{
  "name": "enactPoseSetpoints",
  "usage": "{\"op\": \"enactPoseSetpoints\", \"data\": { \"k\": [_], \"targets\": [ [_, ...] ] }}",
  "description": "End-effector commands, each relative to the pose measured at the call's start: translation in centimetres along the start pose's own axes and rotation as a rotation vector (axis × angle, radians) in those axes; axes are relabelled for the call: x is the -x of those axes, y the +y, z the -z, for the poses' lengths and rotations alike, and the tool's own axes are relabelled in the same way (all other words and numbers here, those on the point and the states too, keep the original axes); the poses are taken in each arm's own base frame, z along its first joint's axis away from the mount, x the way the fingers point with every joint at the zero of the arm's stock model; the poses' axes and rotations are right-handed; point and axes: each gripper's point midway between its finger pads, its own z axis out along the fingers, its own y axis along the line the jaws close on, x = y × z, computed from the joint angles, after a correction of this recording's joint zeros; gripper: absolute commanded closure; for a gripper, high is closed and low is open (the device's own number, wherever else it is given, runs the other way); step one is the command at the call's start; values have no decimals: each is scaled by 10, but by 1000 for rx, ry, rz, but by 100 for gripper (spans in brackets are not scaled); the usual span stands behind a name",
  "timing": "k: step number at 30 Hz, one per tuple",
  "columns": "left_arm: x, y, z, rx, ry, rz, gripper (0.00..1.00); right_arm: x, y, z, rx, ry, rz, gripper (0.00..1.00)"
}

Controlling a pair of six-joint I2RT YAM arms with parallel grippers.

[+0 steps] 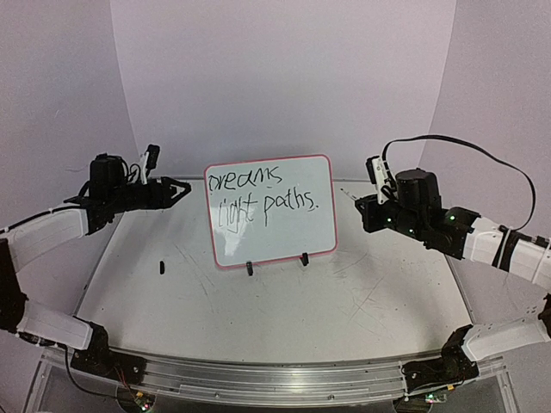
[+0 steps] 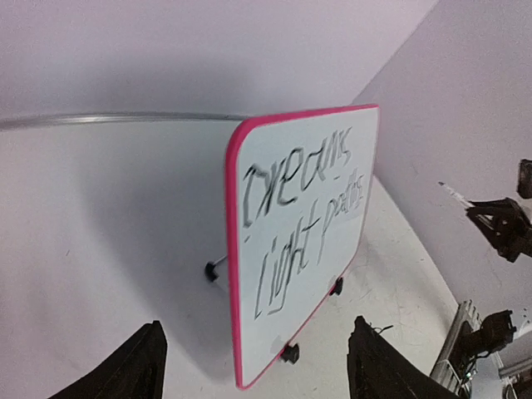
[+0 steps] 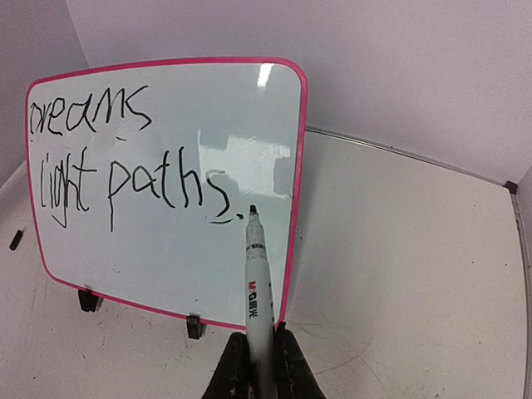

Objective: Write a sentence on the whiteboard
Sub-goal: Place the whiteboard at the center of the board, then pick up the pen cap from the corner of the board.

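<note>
The whiteboard (image 1: pixel 275 237) stands upright on its black clip feet at mid-table, red-pink frame all round. The sentence (image 1: pixel 263 194) runs in black over two lines, "dreams light paths." My left gripper (image 1: pixel 179 189) hangs open a short way off the board's left edge, touching nothing. Seen from the left wrist, the whiteboard (image 2: pixel 299 249) stands at a slant between the spread fingers of that gripper (image 2: pixel 256 328). My right gripper (image 3: pixel 259 353) is shut on a white marker (image 3: pixel 258 283). Its black tip is in the air just off the right edge of the whiteboard.
A small black cap (image 1: pixel 161 267) lies on the scuffed white table (image 1: pixel 284 310) left of the board, and shows again as the cap (image 3: pixel 15 239) in the right wrist view. Lilac walls close in behind and at both sides.
</note>
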Motion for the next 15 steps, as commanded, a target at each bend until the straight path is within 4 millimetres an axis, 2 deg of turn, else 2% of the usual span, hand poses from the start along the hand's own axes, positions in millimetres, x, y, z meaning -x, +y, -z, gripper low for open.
{"op": "enactPoseSetpoints", "data": {
  "k": [1,4,6,8,11,15],
  "targets": [
    [-66,44,44,356,115,336,27,17,7,2,35,-71,11,100],
    [-117,59,60,498,238,527,37,16,11,-1,58,-77,13,100],
    [-141,64,64,544,304,608,41,17,14,-2,76,-83,12,100],
    [-154,72,64,579,340,620,42,16,17,-3,91,-81,13,100],
    [-161,96,63,688,394,572,43,16,19,-3,103,-84,10,100],
    [-190,117,55,757,507,592,43,17,20,1,115,-93,-1,100]
  ]
}}
